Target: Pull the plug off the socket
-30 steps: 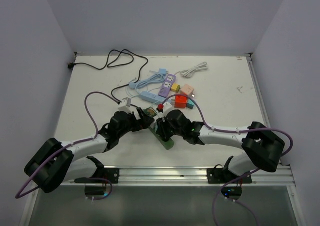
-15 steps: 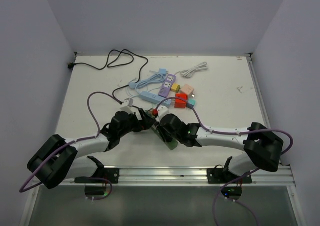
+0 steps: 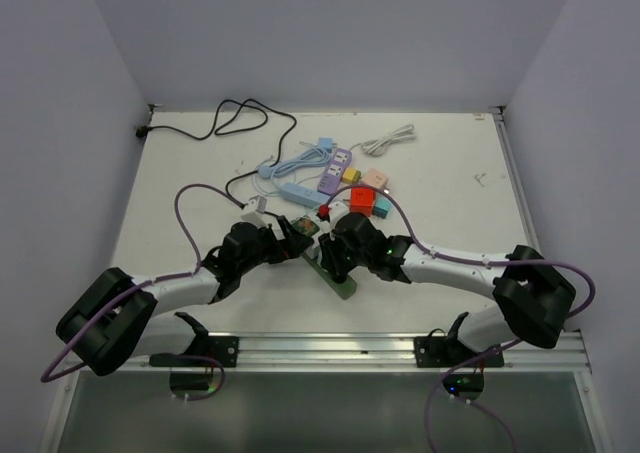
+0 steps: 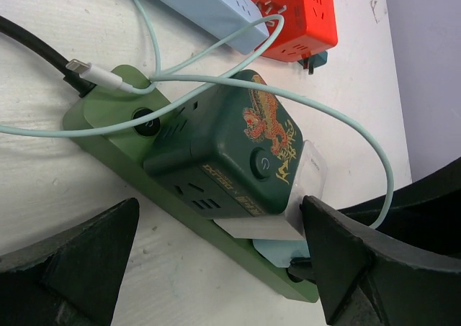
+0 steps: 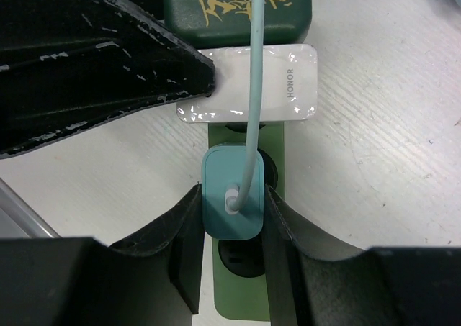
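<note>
Right gripper (image 5: 232,222): fingers pressed against the two side faces of the small teal square plastic plug (image 5: 229,196), pinching it. The plug sits seated in the long olive-green plastic power strip (image 5: 248,301). A thin pale-teal cable (image 5: 253,67) leaves the middle of its top face and runs off over the neighbouring units.

Next along the same strip is a glossy white rectangular charger (image 5: 288,88), just beside the plug. Beyond that is a dark green cube adapter with a dragon print (image 4: 216,146).

Left gripper (image 4: 216,257): fingers spread wide, both on the near side of the strip, one fingertip at the white charger. Cannot tell whether they touch anything.

Location: the strip lies near-centre on the white table (image 3: 450,193), between the two wrists. A red cube adapter (image 4: 299,16) and a light blue power strip (image 4: 202,2) lie farther back.

Handling, as a judgement:
- The plug looks small, light and rigid, and its smooth shell could slip under load.
- Only pin friction should hold it, so the pull should be straight out, away from the strip's face and without rocking.
- Best hold is the flat side faces, low and clear of the cable. The cable is soft and should not carry the pull.
- The strip looks light enough to lift with the plug unless braced, and the left arm seems placed for that.
</note>
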`<state>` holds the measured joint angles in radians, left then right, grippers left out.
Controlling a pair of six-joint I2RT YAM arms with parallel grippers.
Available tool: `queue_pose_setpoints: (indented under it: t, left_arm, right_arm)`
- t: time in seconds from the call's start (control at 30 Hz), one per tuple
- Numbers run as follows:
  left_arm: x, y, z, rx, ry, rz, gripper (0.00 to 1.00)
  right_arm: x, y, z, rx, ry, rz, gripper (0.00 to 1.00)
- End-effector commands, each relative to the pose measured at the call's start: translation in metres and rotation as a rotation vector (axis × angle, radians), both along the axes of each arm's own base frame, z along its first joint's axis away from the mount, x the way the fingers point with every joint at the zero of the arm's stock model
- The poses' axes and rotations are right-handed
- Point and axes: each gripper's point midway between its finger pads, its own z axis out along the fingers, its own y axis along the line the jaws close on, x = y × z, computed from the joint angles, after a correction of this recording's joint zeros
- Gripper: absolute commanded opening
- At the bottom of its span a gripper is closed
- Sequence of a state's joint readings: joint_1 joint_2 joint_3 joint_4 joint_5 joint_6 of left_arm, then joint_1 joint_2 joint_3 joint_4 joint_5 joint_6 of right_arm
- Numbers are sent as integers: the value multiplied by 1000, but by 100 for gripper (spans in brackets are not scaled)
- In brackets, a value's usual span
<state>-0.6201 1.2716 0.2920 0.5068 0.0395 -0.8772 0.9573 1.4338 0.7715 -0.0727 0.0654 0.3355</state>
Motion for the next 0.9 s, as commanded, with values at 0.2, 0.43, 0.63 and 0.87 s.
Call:
queue_pose_setpoints:
  t: [0.2,0.43,0.63,0.87]
  left_arm:
    - [-52,64,-92,334,252,37,95]
    - [-52,64,-94,336,260,42,95]
    - [-52,65,-94,341,260,38,93]
    - [-54,65,-95,341,264,36,92]
  right_arm:
    - [20,32,73,193,-160,-2,19]
    - [15,45,89,70,-261,-25,20]
    - [18,39,84,73,-239,-40,24]
    - [27,27,80,228,-92,-32,24]
